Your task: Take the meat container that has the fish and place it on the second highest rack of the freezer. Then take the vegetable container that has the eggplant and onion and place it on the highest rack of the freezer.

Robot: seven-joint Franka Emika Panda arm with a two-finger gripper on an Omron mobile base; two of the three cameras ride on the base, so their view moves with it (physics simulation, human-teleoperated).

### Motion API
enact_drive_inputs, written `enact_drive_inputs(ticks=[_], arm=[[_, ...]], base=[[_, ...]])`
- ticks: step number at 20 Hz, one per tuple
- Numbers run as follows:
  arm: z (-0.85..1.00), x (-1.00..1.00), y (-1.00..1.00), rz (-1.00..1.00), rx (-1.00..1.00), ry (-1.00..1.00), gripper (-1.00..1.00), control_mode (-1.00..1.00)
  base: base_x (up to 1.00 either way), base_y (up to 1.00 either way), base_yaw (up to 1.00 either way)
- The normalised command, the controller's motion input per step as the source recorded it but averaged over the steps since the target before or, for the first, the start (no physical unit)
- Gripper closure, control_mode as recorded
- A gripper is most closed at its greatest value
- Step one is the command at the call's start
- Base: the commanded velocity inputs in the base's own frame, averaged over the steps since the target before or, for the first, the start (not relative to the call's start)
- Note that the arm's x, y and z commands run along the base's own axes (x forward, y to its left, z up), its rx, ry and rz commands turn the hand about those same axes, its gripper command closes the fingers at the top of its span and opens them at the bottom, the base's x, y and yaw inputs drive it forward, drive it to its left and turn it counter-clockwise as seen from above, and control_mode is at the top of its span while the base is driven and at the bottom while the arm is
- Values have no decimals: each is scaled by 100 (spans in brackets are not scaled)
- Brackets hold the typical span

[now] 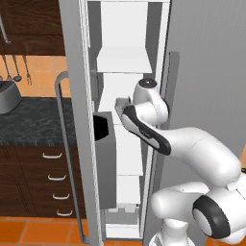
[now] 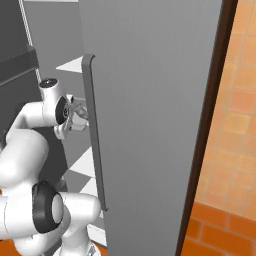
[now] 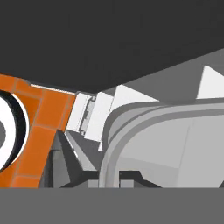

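The tall grey freezer [image 1: 91,57] stands upright in the middle of the left base view, long axis running top to bottom of the frame, its open front facing the camera. Inside, flat white racks [image 1: 122,60] are stacked one above another, each lying level and stretching back into the cavity. On the left, its narrow grey door [image 1: 77,120] is swung out edge-on to us, carrying a long thin grey bar handle [image 1: 65,144] and a dark grey door bin [image 1: 106,158] on its inner face. On the right, the broad grey door [image 2: 150,100] covers much of the right base view, and its slim vertical grey handle [image 2: 95,145] runs down the door's left edge. The gripper [image 2: 81,112] is at the freezer's open front, left of that handle, white arm reaching in from the lower left. In the hand view the rim of a grey see-through container curves up from between the finger tips, and the pincer looks clenched around it. Further out, upper and middle left of the left base view, there's a dark speckled stone counter [image 1: 33,120] over dark wooden drawers [image 1: 24,178]. Orange tiled floor [image 2: 227,150] shows down the right edge of the right base view.
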Motion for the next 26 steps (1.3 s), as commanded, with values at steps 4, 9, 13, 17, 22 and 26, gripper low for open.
enact_drive_inputs(ticks=[4, 9, 13, 17, 22, 26], arm=[[-28, 44, 1, 0, -2, -12, 100, -100], [-2, 66, 0, 0, 0, -1, 100, -100], [-2, 67, 7, 0, 0, 0, 100, -100], [-17, 60, 10, -3, -1, 0, 100, -100], [-27, 66, 0, -8, 0, 0, 100, -100], [-42, 54, 0, -8, 0, 0, 100, -100]], base=[[0, 0, 0], [0, 0, 0], [0, 0, 0], [0, 0, 0], [0, 0, 0], [0, 0, 0]])
